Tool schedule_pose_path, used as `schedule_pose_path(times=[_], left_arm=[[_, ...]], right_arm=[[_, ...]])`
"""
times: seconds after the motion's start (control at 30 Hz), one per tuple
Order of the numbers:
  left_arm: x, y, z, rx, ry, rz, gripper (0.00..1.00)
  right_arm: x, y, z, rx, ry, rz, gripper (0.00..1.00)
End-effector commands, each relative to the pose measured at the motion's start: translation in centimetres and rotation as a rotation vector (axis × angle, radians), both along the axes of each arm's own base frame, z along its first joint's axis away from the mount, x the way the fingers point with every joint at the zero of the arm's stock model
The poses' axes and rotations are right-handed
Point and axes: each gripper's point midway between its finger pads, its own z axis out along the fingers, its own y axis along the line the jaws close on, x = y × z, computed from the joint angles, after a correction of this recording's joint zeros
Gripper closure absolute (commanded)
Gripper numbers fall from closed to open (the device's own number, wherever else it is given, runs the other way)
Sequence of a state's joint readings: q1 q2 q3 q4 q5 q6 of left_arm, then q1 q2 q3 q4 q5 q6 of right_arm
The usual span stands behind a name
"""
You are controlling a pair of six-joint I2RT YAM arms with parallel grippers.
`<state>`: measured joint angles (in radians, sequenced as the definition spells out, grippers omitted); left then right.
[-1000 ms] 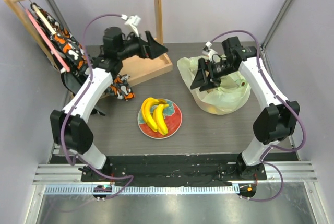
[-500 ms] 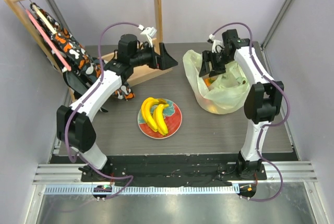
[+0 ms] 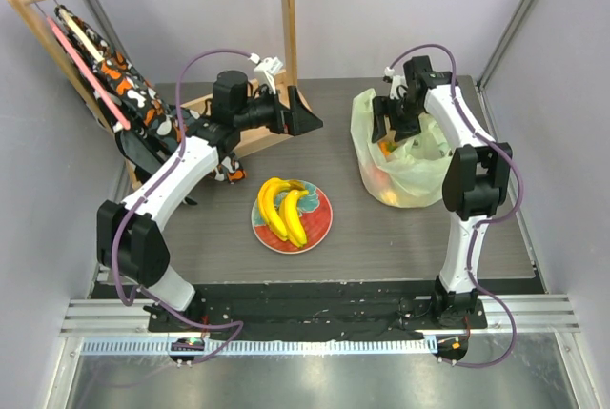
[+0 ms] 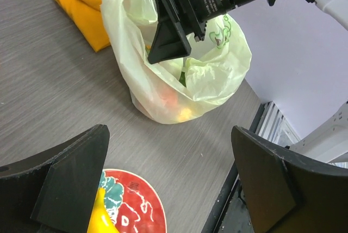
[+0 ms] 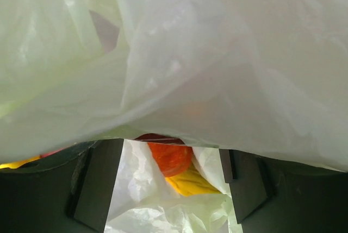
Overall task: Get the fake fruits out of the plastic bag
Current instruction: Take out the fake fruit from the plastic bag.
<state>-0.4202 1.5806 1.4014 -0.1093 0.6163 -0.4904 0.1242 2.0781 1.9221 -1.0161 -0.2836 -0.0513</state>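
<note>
Over the last second the right arm has swung from the near left flank of the plastic bag (image 3: 405, 166) to a position above it, and the right gripper (image 3: 396, 126) now points down into the bag mouth; the bag has been drawn in narrower and taller. The left gripper (image 3: 303, 113) has barely moved and is still well short of the bag. Judgement: one removal is finished and the second reach is in progress. The bananas (image 3: 283, 209) lie on the plate (image 3: 322, 226), well clear of the bag. In the right wrist view the fingers (image 5: 98, 184) stand apart and grip nothing, with bag film draped over them; a round orange-red fruit (image 5: 169, 156) sits between and just beyond them, above a yellow piece (image 5: 187, 181). The right arm is stretched forward over the bag, wrist bent downward. The left arm is extended level, its gripper spread wide and empty, facing the bag and the orange cloth (image 4: 89, 5) behind it.
</note>
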Motion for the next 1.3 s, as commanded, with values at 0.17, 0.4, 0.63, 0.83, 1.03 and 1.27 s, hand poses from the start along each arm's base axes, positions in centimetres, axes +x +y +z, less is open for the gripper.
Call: schedule_pose_path(times=[0.17, 0.4, 0.63, 0.83, 1.03, 1.27], left_arm=[[-1.5, 0.0, 2.5, -0.062, -0.047, -0.037, 0.00], [-2.3, 0.6, 3.5, -0.049, -0.093, -0.038, 0.00], [-3.0, 1.1, 2.3, -0.004, -0.095, -0.053, 0.01], [-3.3, 1.6, -0.1, 0.087, -0.066, -0.078, 0.00], [-4.3, 2.1, -2.2, 0.127, -0.014, -0.086, 0.00], [-3.8, 2.2, -2.9, 0.149, -0.013, -0.078, 0.00]], right_arm=[[-2.3, -0.3, 5.8, 0.009, -0.132, 0.005, 0.32], [-1.0, -2.1, 3.6, -0.097, -0.125, -0.018, 0.43], [-0.5, -2.2, -0.5, -0.121, -0.053, 0.026, 0.34], [1.4, -1.2, -1.9, -0.068, -0.056, -0.034, 0.00], [1.9, -1.4, -4.3, -0.084, -0.012, -0.043, 0.00], [2.3, -1.5, -5.0, -0.099, -0.013, -0.026, 0.31]])
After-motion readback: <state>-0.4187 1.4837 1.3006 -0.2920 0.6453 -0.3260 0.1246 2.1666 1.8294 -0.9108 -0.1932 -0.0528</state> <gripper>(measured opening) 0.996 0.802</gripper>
